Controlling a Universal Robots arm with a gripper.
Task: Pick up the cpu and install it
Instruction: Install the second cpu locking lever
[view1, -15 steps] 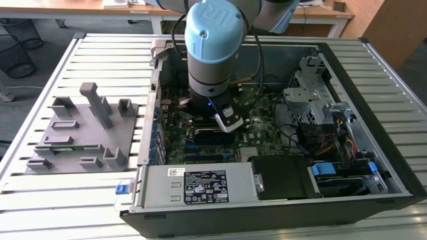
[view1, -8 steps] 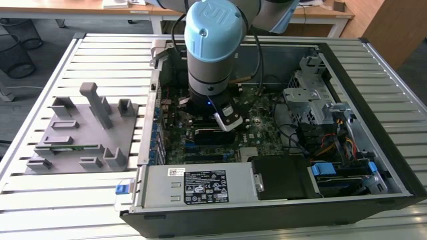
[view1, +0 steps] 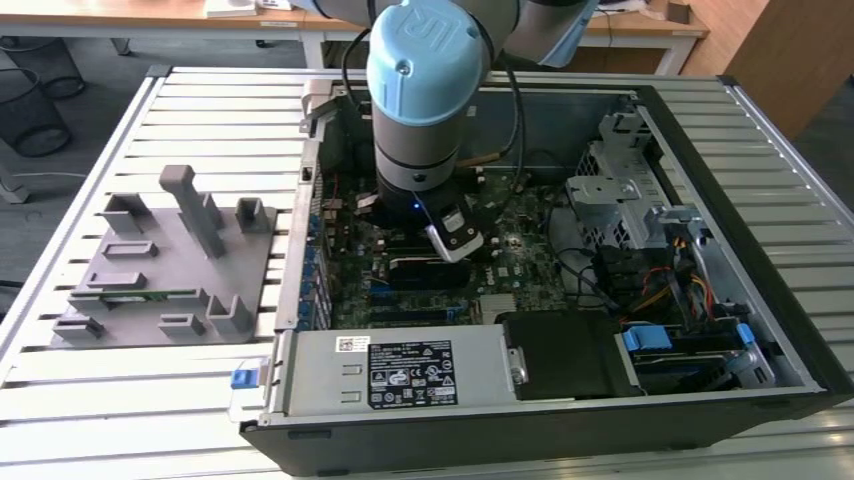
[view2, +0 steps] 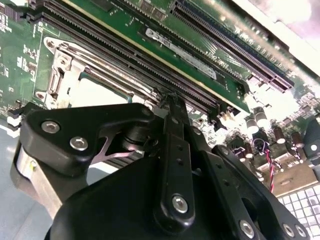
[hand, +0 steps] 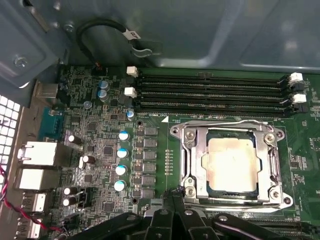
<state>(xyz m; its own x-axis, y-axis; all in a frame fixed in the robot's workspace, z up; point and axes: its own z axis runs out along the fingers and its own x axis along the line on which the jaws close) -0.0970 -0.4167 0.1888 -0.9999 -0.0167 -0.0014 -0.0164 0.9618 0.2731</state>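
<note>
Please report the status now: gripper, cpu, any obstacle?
Gripper low over motherboard, at socket edge. Cpu seated in socket frame. Nothing lies on it.

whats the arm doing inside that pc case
The robot arm reaches down into the open computer case, with its gripper low over the motherboard. In the first wrist view the cpu already lies in its socket, inside the metal socket frame, beside the memory slots. The gripper sits at the frame's edge, holding nothing visible.
</note>
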